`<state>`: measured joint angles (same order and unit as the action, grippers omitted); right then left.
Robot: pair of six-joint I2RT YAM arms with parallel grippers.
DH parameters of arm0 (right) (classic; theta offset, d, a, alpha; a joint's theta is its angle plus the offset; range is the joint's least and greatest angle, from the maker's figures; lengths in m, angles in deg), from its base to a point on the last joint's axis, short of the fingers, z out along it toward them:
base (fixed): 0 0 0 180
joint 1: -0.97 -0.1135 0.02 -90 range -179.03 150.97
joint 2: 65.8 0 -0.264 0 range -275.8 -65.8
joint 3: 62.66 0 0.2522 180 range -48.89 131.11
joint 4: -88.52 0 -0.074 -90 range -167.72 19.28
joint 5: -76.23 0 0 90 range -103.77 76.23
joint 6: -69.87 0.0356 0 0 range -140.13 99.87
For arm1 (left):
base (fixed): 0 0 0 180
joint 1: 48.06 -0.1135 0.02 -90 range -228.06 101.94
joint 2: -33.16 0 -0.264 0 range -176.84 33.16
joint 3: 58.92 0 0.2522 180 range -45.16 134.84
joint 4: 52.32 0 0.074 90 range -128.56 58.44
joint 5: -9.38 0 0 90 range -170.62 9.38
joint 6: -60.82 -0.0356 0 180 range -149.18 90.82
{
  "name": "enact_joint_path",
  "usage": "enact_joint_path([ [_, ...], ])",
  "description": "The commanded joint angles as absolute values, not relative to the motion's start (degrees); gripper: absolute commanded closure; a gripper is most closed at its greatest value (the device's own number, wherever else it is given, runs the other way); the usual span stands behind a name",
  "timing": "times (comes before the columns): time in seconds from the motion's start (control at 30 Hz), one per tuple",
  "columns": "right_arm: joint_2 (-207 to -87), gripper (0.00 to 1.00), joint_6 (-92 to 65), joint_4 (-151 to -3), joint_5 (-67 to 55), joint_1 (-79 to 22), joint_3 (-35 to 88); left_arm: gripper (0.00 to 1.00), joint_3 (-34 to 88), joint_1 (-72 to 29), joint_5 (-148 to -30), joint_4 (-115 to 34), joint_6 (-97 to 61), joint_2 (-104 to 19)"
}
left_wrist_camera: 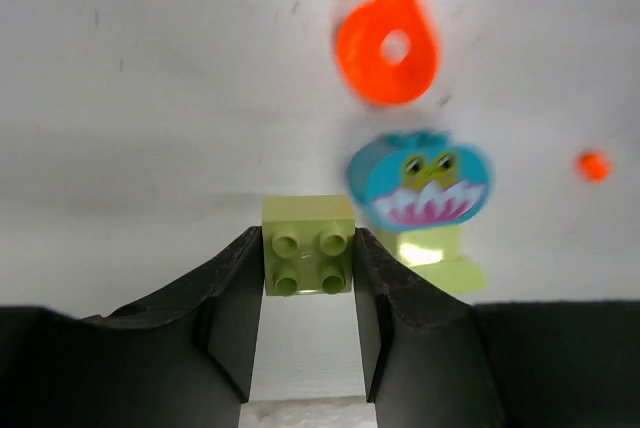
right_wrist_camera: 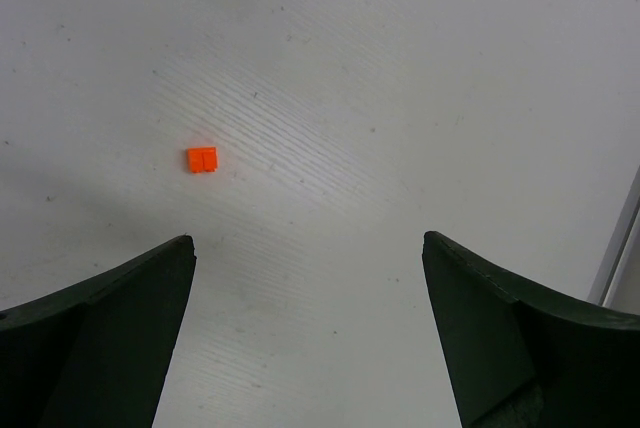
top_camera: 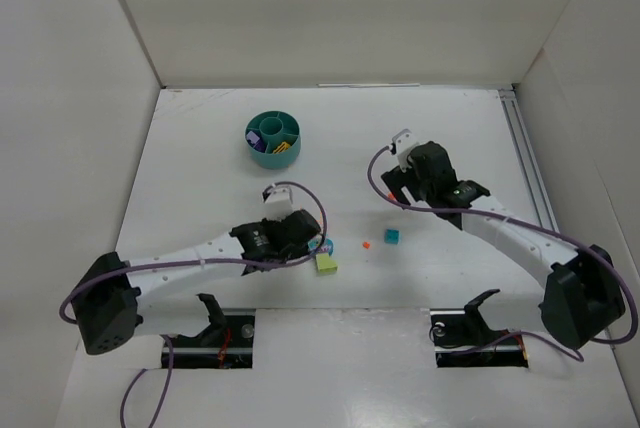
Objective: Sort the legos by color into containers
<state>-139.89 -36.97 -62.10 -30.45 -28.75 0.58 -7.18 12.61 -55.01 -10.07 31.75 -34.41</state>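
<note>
Left wrist camera: the left gripper [left_wrist_camera: 308, 273] pinches a small lime green square plastic brick [left_wrist_camera: 308, 256] between its black fingers, studs toward the lens, near a round teal plastic piece printed with a frog face [left_wrist_camera: 420, 180] and a flat orange teardrop piece [left_wrist_camera: 388, 43]. Seen from above, the round teal plastic bowl [top_camera: 262, 156] stands well apart, purple and yellow bits in its sections. The right gripper [right_wrist_camera: 310, 248] hangs spread wide over the white table [right_wrist_camera: 400, 68], near a tiny orange brick [right_wrist_camera: 202, 159].
</note>
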Motion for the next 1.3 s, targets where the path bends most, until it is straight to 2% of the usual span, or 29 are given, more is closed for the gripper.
enact_joint_path([
  [0.0, -135.77, 0.0, -37.27, -65.23, -30.38, -27.16, -0.9, 0.75, -0.08, 6.04, -49.06, -15.25, 21.47, -31.53],
  [0.17, -129.88, 0.0, -37.8, -65.24, -30.38, -25.4, -3.28, 0.75, 7.21, -6.2, -53.34, -25.62, 6.97, -33.98],
  [0.37, -125.05, 0.0, -39.11, -67.08, -31.43, -23.55, -7.06, 0.74, 20.83, -17.98, -60.48, -33.11, -4.21, -43.99],
  [0.57, -124.34, 0.0, -39.11, -68.31, -31.43, -20.4, -8.38, 0.72, 34.44, -21.51, -63.56, -34.42, -11.68, -57.07],
  [0.77, -126.1, 0.0, -40.87, -69.63, -29.59, -17.14, -7.85, 0.72, 42.64, -25.12, -70.93, -35.04, -16.51, -65.8],
  [1.03, -130.49, 0.0, -41.4, -71.48, -25.63, -14.41, -6.71, 0.72, 54.93, -26.35, -72.0, -29.51, -20.65, -77.56],
  [1.27, -132.77, 0.0, -41.92, -72.53, -23.7, -13.27, -6.18, 0.71, 55.84, -26.35, -72.0, -26.6, -22.41, -79.96],
])
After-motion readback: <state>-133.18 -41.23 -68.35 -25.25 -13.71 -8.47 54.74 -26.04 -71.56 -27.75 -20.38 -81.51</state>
